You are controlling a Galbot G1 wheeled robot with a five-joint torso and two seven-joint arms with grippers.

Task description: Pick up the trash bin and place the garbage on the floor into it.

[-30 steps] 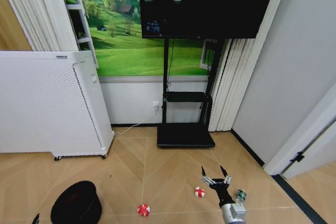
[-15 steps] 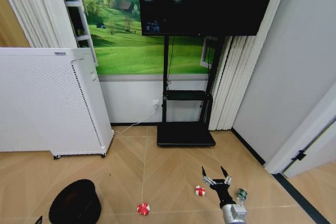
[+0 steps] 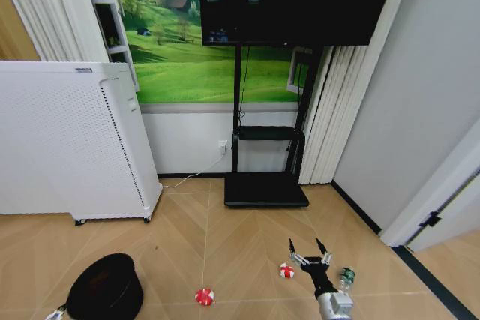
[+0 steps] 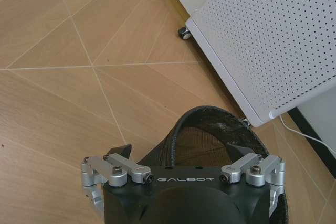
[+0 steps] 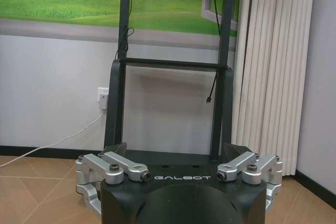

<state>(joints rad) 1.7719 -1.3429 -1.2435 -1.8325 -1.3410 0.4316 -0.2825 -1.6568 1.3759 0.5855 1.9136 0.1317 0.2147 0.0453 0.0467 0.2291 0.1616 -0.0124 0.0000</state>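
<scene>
Trash bin (image 3: 105, 291) stands upright, mouth up, before the spread left gripper (image 4: 184, 153); right gripper (image 3: 310, 250) also spread.

Each end effector, the left end effector (image 4: 183, 170) and the right end effector (image 5: 177, 167), has a black housing lettered GALBOT in white, silver linkage bars fastened with dark hex screws, and black pointed fingertips (image 3: 291, 244).
</scene>
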